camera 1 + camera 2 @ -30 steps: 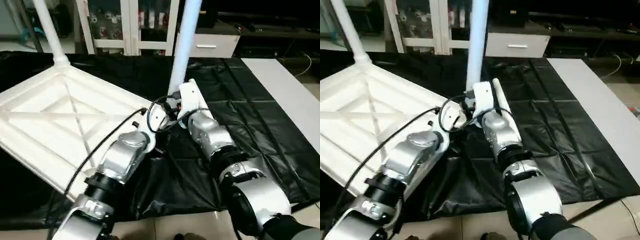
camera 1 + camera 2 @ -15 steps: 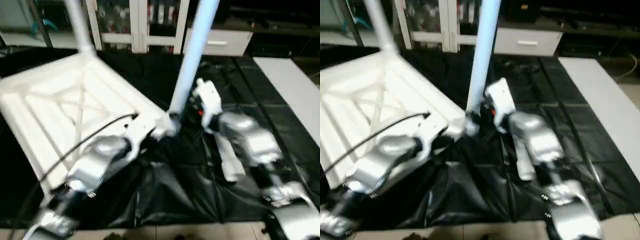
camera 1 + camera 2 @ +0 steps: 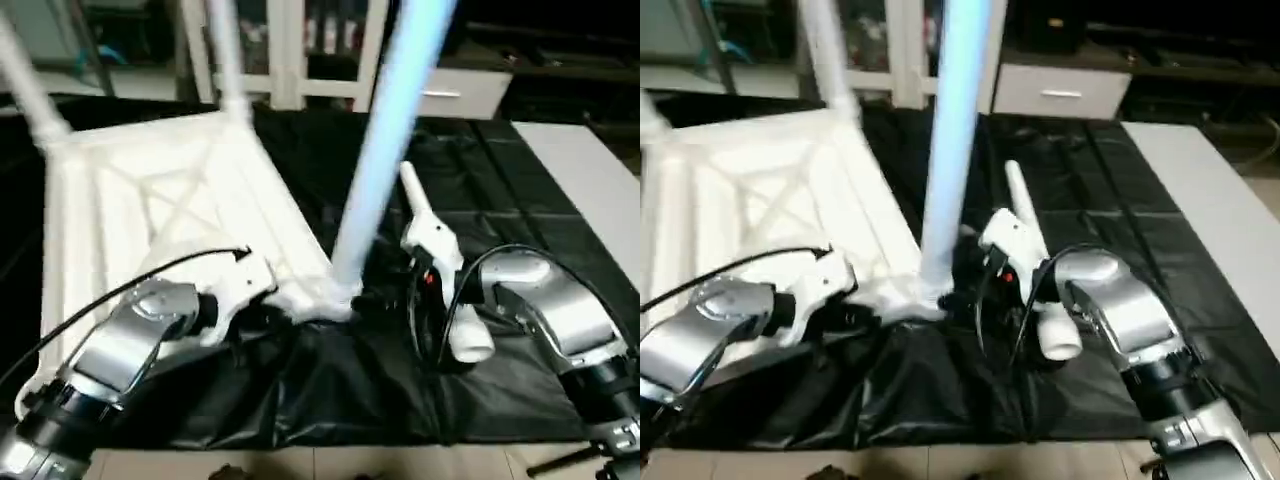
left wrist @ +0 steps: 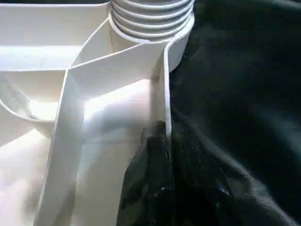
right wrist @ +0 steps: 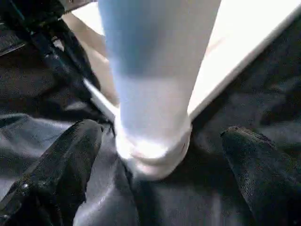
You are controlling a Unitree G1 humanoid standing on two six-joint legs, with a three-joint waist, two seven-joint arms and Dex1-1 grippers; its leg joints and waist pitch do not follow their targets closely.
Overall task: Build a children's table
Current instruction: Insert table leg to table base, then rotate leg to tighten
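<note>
From the head, the upturned tabletop (image 3: 150,210) lies on the black cover (image 3: 500,200) with legs (image 3: 385,150) standing; the left wrist shows the left gripper (image 4: 157,165) pinching its rim; the right wrist shows the right gripper (image 5: 155,165) spread, straddling the near leg's base.

No text, label, brand, number or sign can be read anywhere in these views.
</note>
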